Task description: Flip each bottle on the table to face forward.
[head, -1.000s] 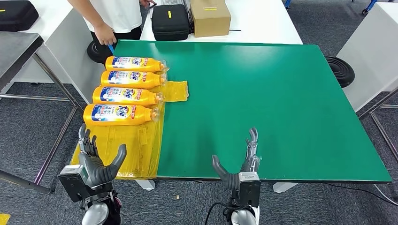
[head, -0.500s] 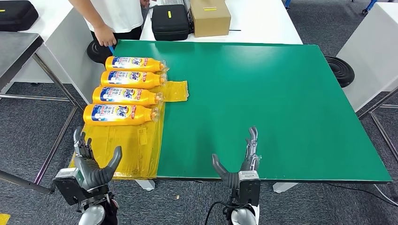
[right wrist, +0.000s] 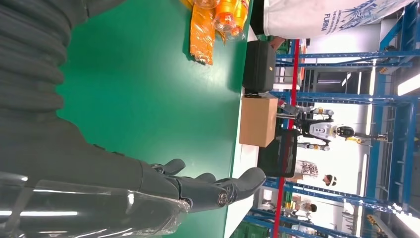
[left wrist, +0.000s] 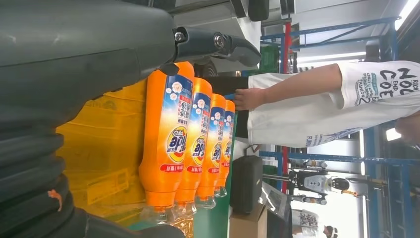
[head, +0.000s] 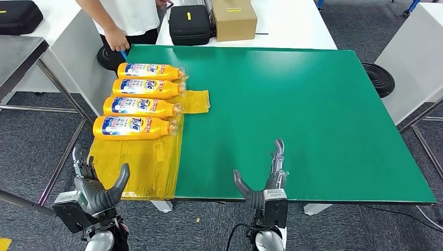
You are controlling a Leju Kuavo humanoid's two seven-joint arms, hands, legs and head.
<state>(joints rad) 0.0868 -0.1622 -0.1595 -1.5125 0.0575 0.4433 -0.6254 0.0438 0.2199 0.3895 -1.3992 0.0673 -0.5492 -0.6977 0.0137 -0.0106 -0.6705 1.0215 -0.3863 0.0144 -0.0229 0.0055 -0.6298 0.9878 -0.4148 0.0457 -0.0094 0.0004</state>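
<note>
Bottles in row along tabletop left edge; left hand, right hand near front edge, fingers wide, empty.

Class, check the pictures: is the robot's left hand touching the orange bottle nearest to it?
Apart. The head view shows the left hand open at the table's near edge, with yellow sheet plainly showing between it and the nearest bottle.

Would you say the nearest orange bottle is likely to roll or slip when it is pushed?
The nearest orange bottle lies on its side and looks rounded, so it probably rolls. Its glossy surface and the smooth yellow plastic sheet beneath suggest it may slide too.
</note>
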